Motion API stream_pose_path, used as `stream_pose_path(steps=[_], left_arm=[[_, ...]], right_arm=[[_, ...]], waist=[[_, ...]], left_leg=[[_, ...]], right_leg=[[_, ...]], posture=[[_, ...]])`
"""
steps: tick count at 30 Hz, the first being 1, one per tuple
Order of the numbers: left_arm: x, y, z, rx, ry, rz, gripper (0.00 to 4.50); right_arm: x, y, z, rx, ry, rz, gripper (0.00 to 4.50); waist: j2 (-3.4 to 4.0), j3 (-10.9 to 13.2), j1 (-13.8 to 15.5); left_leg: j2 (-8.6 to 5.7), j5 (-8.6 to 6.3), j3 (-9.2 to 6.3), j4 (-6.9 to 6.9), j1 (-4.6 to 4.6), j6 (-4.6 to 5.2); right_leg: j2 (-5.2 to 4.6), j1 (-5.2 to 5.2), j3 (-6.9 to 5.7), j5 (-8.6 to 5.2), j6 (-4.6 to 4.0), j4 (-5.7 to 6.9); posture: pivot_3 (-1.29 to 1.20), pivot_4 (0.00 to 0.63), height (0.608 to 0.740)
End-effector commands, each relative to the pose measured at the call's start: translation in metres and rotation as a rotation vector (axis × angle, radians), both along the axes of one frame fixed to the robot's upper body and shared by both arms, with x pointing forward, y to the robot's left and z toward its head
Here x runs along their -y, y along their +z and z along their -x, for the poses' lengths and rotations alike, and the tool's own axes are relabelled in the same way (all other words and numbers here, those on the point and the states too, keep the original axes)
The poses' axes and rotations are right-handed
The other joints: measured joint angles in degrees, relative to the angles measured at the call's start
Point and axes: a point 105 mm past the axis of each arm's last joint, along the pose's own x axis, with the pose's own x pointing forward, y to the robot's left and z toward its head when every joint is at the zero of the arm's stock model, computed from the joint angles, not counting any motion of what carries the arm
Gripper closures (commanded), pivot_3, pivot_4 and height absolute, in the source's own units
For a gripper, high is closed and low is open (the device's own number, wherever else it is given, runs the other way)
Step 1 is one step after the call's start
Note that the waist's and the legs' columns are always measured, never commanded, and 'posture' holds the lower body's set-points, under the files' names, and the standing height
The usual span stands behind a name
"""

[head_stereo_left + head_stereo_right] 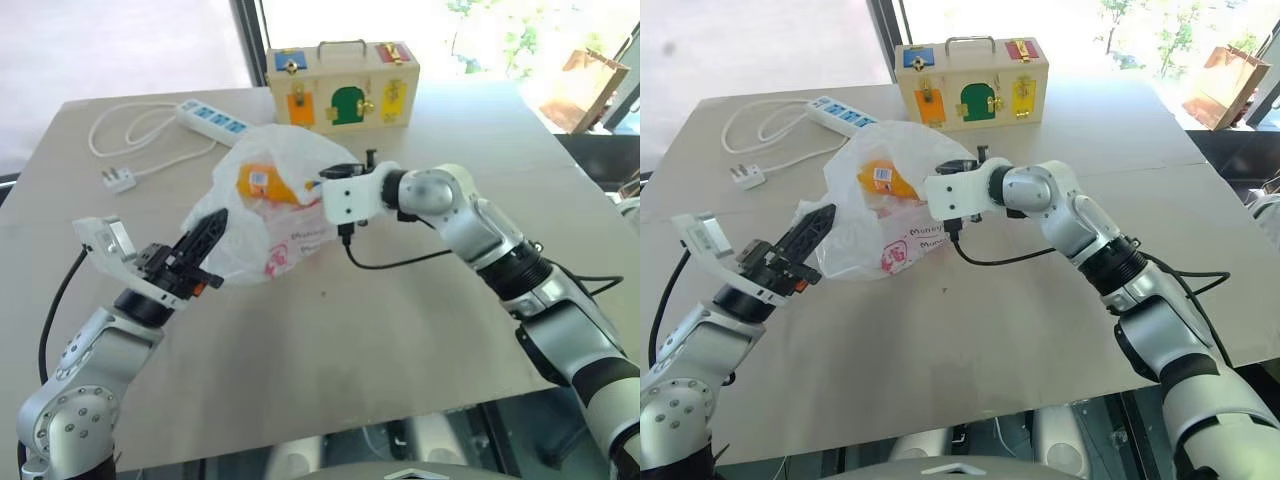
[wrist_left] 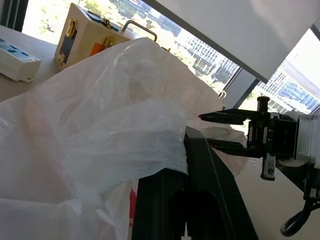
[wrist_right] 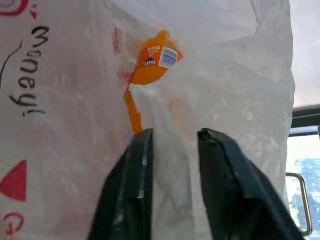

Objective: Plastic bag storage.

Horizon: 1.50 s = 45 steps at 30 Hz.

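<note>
White crinkled plastic bag [image 1: 262, 205] sits mid-table, just near of the wooden latch box [image 1: 342, 84], with an orange drink bottle showing through its film. My left gripper [image 1: 205, 240] is clamped tight on the bag's left side. My right gripper [image 3: 172, 175] is closing on a twisted strip of the bag between its fingers, which stand slightly apart. A power strip [image 1: 212, 117] lies far left

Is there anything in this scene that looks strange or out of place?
Nothing looks damaged or spilled. One detail: the plastic bag already has an orange drink bottle inside while the left hand grips it and the right closes on it. The power strip and its loose cable lie behind, apart from the bag.
</note>
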Motion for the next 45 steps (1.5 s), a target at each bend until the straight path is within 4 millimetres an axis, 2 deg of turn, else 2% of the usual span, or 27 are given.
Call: stream_pose_path(steps=[1,5,9,12,16,19,22,23,25,26,27,30,32,33,36,40,43,45], left_arm=[[0.002,0.01,0.002,0.044,-0.007,-0.008,4.5],[0.003,0.01,0.0,0.044,-0.011,-0.009,4.5],[0.004,0.01,-0.002,0.048,-0.015,-0.014,4.5],[0.002,0.015,-0.004,0.066,-0.011,-0.029,4.5],[-0.001,0.032,-0.006,0.121,-0.008,-0.04,4.5],[-0.002,0.04,-0.008,0.143,-0.009,-0.048,4.5],[-0.002,0.041,-0.009,0.145,-0.021,-0.056,4.5],[-0.001,0.041,-0.009,0.143,-0.027,-0.058,4.5],[0.0,0.04,-0.01,0.139,-0.035,-0.06,4.5],[0.001,0.039,-0.011,0.138,-0.037,-0.06,4.5],[0.001,0.039,-0.011,0.137,-0.038,-0.06,4.5],[0.0,0.037,-0.011,0.132,-0.04,-0.06,4.5],[0.0,0.037,-0.011,0.131,-0.041,-0.062,4.5],[-0.001,0.036,-0.011,0.13,-0.04,-0.062,4.5],[0.0,0.035,-0.01,0.128,-0.042,-0.061,4.5],[0.001,0.033,-0.01,0.126,-0.043,-0.061,4.5],[0.001,0.033,-0.01,0.129,-0.04,-0.058,4.5],[0.001,0.032,-0.009,0.13,-0.038,-0.059,4.5]], right_arm=[[-0.001,0.015,0.005,0.058,0.027,-0.032,4.44],[0.001,0.017,0.005,0.059,0.02,-0.053,4.44],[-0.003,0.042,0.009,-0.064,0.014,-0.309,4.44],[0.003,0.08,0.011,-0.353,-0.006,-0.706,4.44],[0.032,0.112,0.005,-0.771,-0.028,-1.141,4.44],[0.055,0.116,-0.006,-1.044,-0.07,-1.371,4.44],[0.06,0.104,-0.002,-1.242,-0.094,-1.388,4.44],[0.061,0.101,0.001,-1.274,-0.094,-1.379,4.21],[0.06,0.097,0.006,-1.252,-0.098,-1.331,3.69],[0.06,0.098,0.009,-1.222,-0.095,-1.309,3.14],[0.059,0.102,0.011,-1.113,-0.09,-1.26,2.8],[0.051,0.106,0.022,-0.78,-0.062,-1.029,1.29],[0.047,0.103,0.027,-0.719,-0.036,-0.936,0.3],[0.043,0.103,0.031,-0.671,-0.018,-0.879,0.06],[0.035,0.098,0.031,-0.494,-0.013,-0.707,0.06],[0.028,0.095,0.03,-0.476,0.01,-0.677,0.06],[0.025,0.096,0.014,-0.309,-0.059,-0.599,0.06],[0.023,0.1,0.008,-0.263,-0.067,-0.601,0.06]], waist=[[0.0,0.0,-0.1],[0.0,0.0,0.0],[0.0,0.0,0.0],[0.01,0.0,-0.1],[0.02,0.0,0.9],[0.03,0.0,1.2],[0.04,0.0,1.0],[0.06,0.0,1.0],[0.07,0.0,0.7],[0.07,0.0,0.6],[0.09,0.0,0.6],[0.12,0.1,0.6],[0.1,0.0,0.5],[0.08,0.0,0.3],[0.08,0.0,0.0],[0.07,0.0,-0.2],[0.07,0.0,-0.2],[0.07,0.0,-0.2]], left_leg=[[0.01,0.0,0.0,0.0,0.0,0.0],[0.01,-0.01,-0.01,0.0,0.0,0.02],[0.01,-0.01,-0.01,0.0,0.0,0.02],[0.05,-0.01,-0.01,-0.01,0.0,0.02],[0.03,-0.03,-0.13,0.0,-0.01,0.04],[-0.04,-0.03,-0.19,0.0,-0.03,0.05],[-0.14,-0.03,-0.22,-0.05,-0.05,0.05],[-0.16,-0.03,-0.19,-0.12,-0.05,0.05],[-0.19,-0.02,-0.1,-0.25,-0.06,0.06],[-0.18,-0.02,-0.06,-0.3,-0.05,0.06],[-0.18,-0.02,-0.05,-0.34,-0.05,0.06],[-0.22,-0.02,0.01,-0.41,-0.06,0.08],[-0.24,-0.02,0.04,-0.41,-0.04,0.08],[-0.23,-0.02,0.07,-0.41,-0.02,0.08],[-0.16,-0.02,0.06,-0.37,0.04,0.08],[-0.08,-0.02,0.06,-0.36,0.04,0.08],[-0.06,-0.02,0.07,-0.35,0.04,0.07],[-0.07,-0.01,0.06,-0.35,0.04,0.06]], right_leg=[[0.0,0.0,0.0,0.0,0.0,0.01],[0.0,0.01,0.0,0.0,0.0,0.01],[0.01,0.01,-0.01,0.0,0.0,0.01],[0.03,-0.01,0.01,0.0,-0.01,0.05],[-0.06,0.03,-0.13,0.01,-0.01,0.05],[-0.2,0.05,-0.22,0.01,-0.02,0.05],[-0.34,0.04,-0.33,0.0,-0.03,0.01],[-0.37,0.03,-0.31,0.0,-0.03,-0.02],[-0.37,-0.03,-0.25,-0.01,-0.03,-0.05],[-0.34,-0.05,-0.23,-0.02,-0.06,-0.06],[-0.3,-0.07,-0.23,-0.04,-0.07,-0.07],[-0.24,-0.1,-0.19,-0.05,-0.05,-0.14],[-0.2,-0.1,-0.15,-0.05,-0.03,-0.14],[-0.16,-0.1,-0.12,-0.05,-0.03,-0.13],[-0.04,-0.07,-0.05,-0.05,-0.03,-0.06],[-0.03,-0.07,-0.01,-0.05,-0.03,-0.07],[-0.04,-0.07,0.0,-0.05,-0.03,-0.07],[-0.04,-0.07,0.0,-0.05,-0.04,-0.07]], posture=[[0.0,0.15,0.739],[0.0,0.15,0.739],[0.0,0.15,0.739],[0.0,0.15,0.739],[0.0,0.15,0.739],[0.0,0.15,0.739],[0.0,0.15,0.739],[0.0,0.15,0.739],[0.0,0.15,0.739],[0.0,0.15,0.739],[0.0,0.15,0.739],[0.0,0.15,0.739],[0.0,0.15,0.739],[0.0,0.15,0.739],[0.0,0.15,0.739],[0.0,0.15,0.739],[0.0,0.15,0.739],[0.0,0.15,0.739]])
